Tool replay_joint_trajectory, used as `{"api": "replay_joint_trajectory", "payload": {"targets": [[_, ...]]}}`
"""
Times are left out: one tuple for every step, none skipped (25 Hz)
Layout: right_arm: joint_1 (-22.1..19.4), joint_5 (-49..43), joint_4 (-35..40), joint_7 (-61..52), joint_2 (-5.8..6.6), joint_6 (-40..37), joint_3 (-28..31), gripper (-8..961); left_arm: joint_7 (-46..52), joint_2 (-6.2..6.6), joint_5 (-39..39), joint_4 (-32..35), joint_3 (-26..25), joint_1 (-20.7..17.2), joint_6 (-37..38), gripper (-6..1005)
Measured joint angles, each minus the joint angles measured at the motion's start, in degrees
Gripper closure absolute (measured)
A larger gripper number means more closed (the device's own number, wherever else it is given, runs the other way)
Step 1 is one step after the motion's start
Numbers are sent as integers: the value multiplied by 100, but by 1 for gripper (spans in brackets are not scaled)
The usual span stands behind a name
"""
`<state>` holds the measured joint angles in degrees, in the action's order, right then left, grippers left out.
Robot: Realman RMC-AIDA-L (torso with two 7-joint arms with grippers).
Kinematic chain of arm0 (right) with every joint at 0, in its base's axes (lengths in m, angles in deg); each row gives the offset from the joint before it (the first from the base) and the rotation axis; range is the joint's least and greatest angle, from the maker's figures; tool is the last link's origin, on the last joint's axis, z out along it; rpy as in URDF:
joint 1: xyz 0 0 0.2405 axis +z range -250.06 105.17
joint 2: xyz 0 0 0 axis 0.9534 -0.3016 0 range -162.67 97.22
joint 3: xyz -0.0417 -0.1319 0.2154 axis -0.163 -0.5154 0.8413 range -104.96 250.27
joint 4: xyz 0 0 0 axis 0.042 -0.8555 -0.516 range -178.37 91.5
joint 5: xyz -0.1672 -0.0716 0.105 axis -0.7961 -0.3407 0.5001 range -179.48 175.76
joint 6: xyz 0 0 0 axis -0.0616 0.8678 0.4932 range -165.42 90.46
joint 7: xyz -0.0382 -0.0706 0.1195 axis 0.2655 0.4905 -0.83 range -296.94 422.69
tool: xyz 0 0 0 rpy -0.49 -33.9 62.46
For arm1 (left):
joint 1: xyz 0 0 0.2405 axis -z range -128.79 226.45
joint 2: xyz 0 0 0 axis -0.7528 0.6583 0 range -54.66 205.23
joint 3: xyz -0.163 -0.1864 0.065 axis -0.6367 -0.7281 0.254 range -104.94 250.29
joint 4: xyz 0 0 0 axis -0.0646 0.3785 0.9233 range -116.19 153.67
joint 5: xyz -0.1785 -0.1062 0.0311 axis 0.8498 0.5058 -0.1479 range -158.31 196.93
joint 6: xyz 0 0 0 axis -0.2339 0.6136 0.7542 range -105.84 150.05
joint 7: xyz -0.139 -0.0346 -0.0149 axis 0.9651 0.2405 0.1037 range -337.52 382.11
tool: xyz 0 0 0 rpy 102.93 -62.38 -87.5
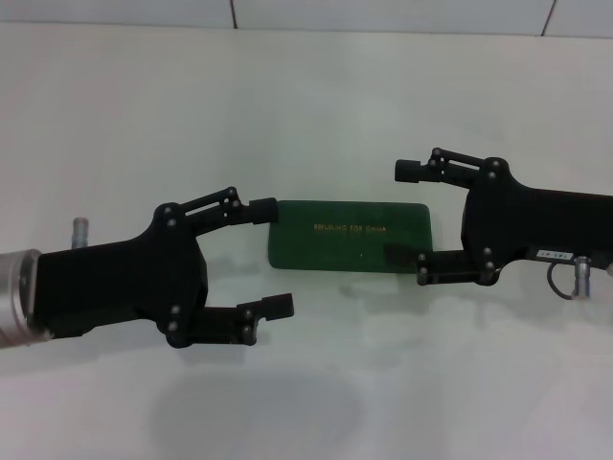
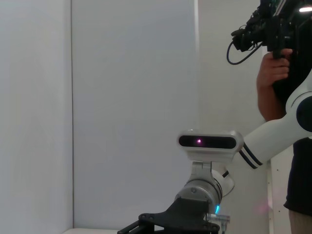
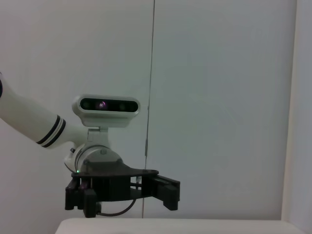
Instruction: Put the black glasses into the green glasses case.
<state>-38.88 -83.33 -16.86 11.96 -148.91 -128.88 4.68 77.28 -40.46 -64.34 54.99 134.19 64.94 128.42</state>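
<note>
**Two open grippers flank one shut case**

Left gripper (image 1: pixel 270 257) hovers at the case's (image 1: pixel 347 235) near-left end, its two fingers spread wide; the farther fingertip (image 1: pixel 262 210) sits at the case's left edge, though touching or just above cannot be told, while the nearer one hangs over bare table (image 1: pixel 316 105) in front. Right gripper (image 1: pixel 404 213) comes in from the opposite side, also with its fingers apart: one finger overlaps the case's right front corner and the other reaches past the far right corner.

One green case lies flat on the white table, lid closed, a single line of gold lettering on top. The glasses cannot be seen in any view.

From the left wrist, the right arm's camera (image 2: pixel 210 142) shows, with one person (image 2: pixel 292 92) standing behind holding dark gear. From the right wrist, the left gripper (image 3: pixel 165 190) and its wrist camera (image 3: pixel 107 105) appear against a plain wall.
</note>
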Motion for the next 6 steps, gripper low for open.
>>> {"api": "replay_joint_trajectory", "payload": {"targets": [[1,0,-1,2,0,2,-3,104,-17,2,0,5,0,-19,4,117],[1,0,-1,4,-1,8,-7,104,-37,2,0,6,0,-34,7,117],[3,1,-2,7,0,23,-13,104,-56,2,0,4,0,-41,9,117],[6,1,-3,11,0,32,-21,104,-72,2,0,-2,0,-47,10,117],[9,1,-3,15,0,38,-35,104,-79,2,0,-5,0,-52,10,117],[14,1,-4,20,0,42,-48,104,-80,1,0,8,0,-69,12,117]]}}
